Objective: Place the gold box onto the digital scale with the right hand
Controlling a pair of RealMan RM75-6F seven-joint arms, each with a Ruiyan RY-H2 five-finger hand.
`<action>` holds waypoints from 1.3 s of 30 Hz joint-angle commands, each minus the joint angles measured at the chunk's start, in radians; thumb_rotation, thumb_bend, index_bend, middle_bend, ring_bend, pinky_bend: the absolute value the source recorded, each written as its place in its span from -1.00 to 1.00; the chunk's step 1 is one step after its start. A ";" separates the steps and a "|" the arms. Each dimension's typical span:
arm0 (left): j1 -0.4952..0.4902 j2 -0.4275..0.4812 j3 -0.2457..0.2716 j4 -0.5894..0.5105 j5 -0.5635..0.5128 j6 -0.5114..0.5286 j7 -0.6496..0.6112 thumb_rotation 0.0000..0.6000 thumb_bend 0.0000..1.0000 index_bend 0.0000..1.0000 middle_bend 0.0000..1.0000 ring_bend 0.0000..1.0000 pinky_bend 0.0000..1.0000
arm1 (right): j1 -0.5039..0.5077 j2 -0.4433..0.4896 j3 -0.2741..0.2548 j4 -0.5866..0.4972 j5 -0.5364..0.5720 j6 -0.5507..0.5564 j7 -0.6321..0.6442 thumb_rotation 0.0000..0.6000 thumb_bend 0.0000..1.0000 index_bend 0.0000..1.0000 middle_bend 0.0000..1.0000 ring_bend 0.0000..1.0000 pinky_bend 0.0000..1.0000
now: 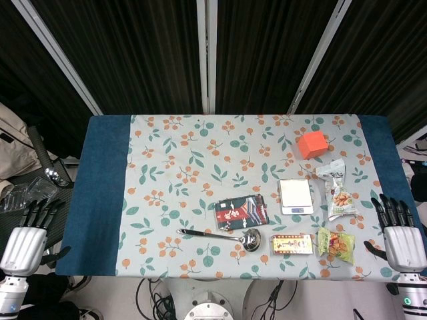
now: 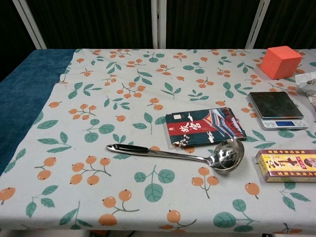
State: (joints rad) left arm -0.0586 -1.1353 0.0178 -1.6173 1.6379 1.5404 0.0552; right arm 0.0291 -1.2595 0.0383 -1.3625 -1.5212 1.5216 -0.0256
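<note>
The gold box (image 1: 291,244) lies flat near the front edge of the table, toward its right end, just in front of the digital scale (image 1: 296,196) and apart from it. It looks like a thin printed carton, so probably light, stiff along its length but easy to dent, with a glossy, somewhat slippery face. Lying low on the cloth, it would best be pinched across its narrow width along the two long edges. A steel ladle (image 1: 221,235) has its bowl just beside the box's left end; a green snack packet (image 1: 335,244) sits just to its right, so room for fingers is tight. The right hand (image 1: 403,239) hovers over the table's right end, fingers apart, holding nothing. The left hand (image 1: 25,241) is likewise empty and spread, off the left edge. The floral tablecloth (image 1: 187,167) is soft and may wrinkle. Dark curtains close the back.
</note>
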 commanded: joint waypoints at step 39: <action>0.007 -0.011 0.020 0.027 0.005 0.003 -0.033 1.00 -0.89 -0.78 -0.83 -1.00 -1.00 | 0.148 -0.072 -0.113 -0.210 -0.071 -0.344 -0.255 1.00 -0.93 -1.00 -1.00 -1.00 -1.00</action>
State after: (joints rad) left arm -0.0523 -1.1455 0.0369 -1.5926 1.6439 1.5421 0.0247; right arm 0.1648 -1.3180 -0.0763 -1.5607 -1.6096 1.1958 -0.2611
